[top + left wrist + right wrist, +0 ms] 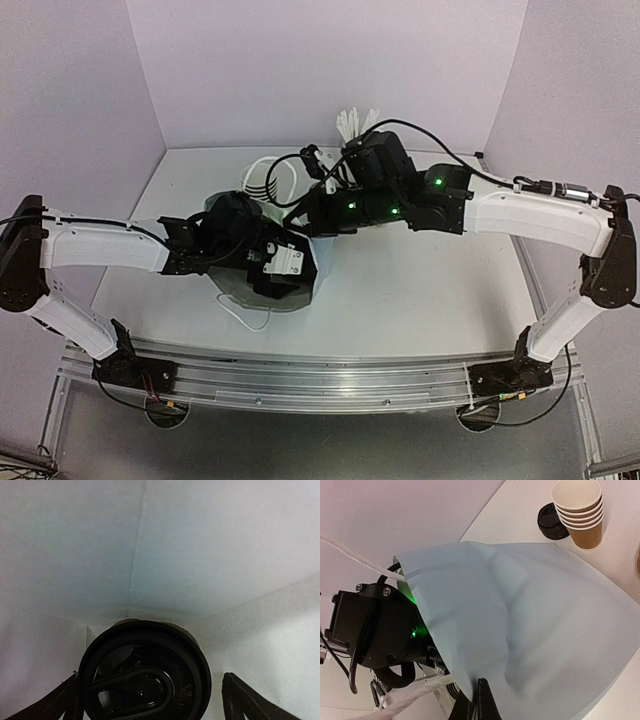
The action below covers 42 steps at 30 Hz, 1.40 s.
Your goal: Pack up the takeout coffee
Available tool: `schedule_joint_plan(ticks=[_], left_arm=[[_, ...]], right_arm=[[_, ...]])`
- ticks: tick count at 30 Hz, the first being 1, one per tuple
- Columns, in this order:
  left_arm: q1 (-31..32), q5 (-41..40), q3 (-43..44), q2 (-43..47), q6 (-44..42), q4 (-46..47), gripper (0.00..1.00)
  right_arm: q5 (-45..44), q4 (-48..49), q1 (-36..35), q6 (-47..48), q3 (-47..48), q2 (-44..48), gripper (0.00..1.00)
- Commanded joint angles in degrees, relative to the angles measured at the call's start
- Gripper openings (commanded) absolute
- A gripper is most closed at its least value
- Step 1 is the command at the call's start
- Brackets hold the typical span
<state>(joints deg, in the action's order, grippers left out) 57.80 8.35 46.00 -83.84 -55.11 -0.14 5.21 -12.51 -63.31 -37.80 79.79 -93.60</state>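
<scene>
The takeout coffee (145, 672) shows from above as a round black lid with a sliver of brown cup behind it, standing inside a white paper bag (150, 555). My left gripper (150, 690) is deep in the bag, open, one finger on each side of the lid; the right finger (245, 700) stands apart from it. In the right wrist view my right gripper (480, 700) is shut on the bag's (530, 620) rim, holding its mouth up. From above, the left gripper (268, 262) sits within the bag (308, 268) and the right gripper (318, 215) at its far edge.
A nested stack of brown paper cups (580, 512) and a pile of black lids (551, 522) stand on the table beyond the bag. One of the bag's white handles (262, 180) lies at the back, the other at the front. White items (357, 122) stick up behind the right arm.
</scene>
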Motion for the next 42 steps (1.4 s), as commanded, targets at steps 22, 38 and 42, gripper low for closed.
schedule_joint_plan(ticks=[22, 38, 42], left_arm=[[-1.66, 6.25, -2.53, 3.3, 1.67, 1.33, 0.62], [-3.77, 7.83, -5.79, -2.58, -2.04, 5.26, 0.44], [-4.27, 7.56, -5.23, -4.4, -0.44, 5.0, 0.42]], right_arm=[[2.28, 0.87, -0.7, -0.43, 1.74, -0.03, 0.0], [2.72, 0.91, -0.71, -0.95, 1.46, -0.35, 0.0], [2.89, 0.92, -0.71, -0.92, 1.08, -0.05, 0.0]])
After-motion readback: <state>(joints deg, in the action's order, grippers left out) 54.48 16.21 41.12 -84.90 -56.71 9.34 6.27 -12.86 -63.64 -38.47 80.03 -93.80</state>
